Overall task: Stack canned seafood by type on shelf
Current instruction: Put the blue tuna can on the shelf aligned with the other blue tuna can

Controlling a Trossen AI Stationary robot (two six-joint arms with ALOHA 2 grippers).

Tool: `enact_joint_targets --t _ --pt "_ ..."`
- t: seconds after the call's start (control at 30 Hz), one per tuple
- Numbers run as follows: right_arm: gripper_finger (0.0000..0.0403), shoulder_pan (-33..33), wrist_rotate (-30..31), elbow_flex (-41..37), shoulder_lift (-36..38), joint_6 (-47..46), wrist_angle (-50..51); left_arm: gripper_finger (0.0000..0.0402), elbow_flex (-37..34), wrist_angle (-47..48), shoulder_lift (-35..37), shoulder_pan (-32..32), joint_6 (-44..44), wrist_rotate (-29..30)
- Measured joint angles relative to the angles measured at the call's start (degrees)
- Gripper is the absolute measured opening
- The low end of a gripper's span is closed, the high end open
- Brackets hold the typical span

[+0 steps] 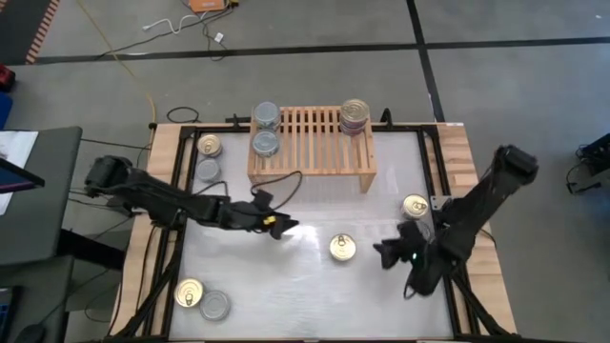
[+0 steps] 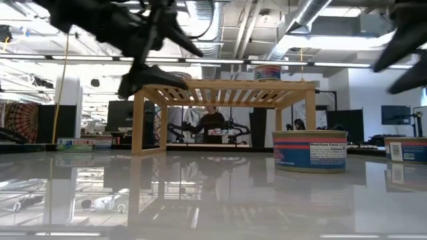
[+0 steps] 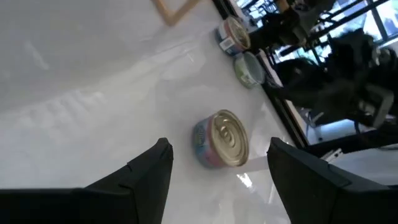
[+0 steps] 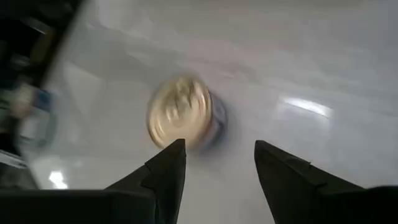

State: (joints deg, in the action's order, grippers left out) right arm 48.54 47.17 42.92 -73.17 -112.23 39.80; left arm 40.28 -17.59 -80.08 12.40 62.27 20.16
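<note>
two open grippers flank one gold-lidded can at mid-table

from where i stand, the shelf (image 1: 312, 143) sits at twelve o'clock on the white table (image 1: 286, 286), a light-wood rack with a slatted top. on its top, at the ten o'clock end, are two silver-topped cans (image 1: 266, 117), one behind the other, and at the two o'clock end a short stack of cans (image 1: 355, 116).

the loose gold-lidded can (image 1: 343, 248) stands upright near the middle of the table, a little toward five o'clock. the left gripper (image 1: 282, 227) hangs above the table at about nine o'clock from that can, fingers spread apart and empty, nothing between them in its wrist view. the right gripper (image 1: 385, 253) is at three o'clock from the same can, near it but not touching; its fingers are also apart with nothing held, the can showing beyond the gap.

another gold can (image 1: 415, 206) rests near the table's three o'clock edge. two cans (image 1: 209, 146) lie just off the shelf's left leg at ten o'clock, one gold, one silver. a further pair (image 1: 201, 298), gold beside silver, sits at seven o'clock.

in the low view a person shows in the room behind the shelf.
</note>
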Motion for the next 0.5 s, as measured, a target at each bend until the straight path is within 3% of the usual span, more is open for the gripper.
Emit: enact_joint_targets --t 0.1,0.27,0.33,0.5 --pt "0.0216 -3.4 -0.8 -8.8 7.5 11.7 -17.3 0.0251 4.3 0.5 -4.8 0.0 0.0 -0.1" --pt "0.0216 -10.5 -14.8 -20.8 17.1 30.3 -43.6 0.0251 11.8 4.7 -11.7 0.7 3.1 -0.2" --pt "0.0216 -13.4 -17.3 -22.9 19.9 31.0 -45.5 0.0251 15.1 8.9 -14.2 1.1 4.9 -0.2" --pt "0.0216 -18.9 -23.1 -23.9 23.6 25.5 -39.2 0.0251 22.1 16.6 -20.0 2.0 10.1 0.5"
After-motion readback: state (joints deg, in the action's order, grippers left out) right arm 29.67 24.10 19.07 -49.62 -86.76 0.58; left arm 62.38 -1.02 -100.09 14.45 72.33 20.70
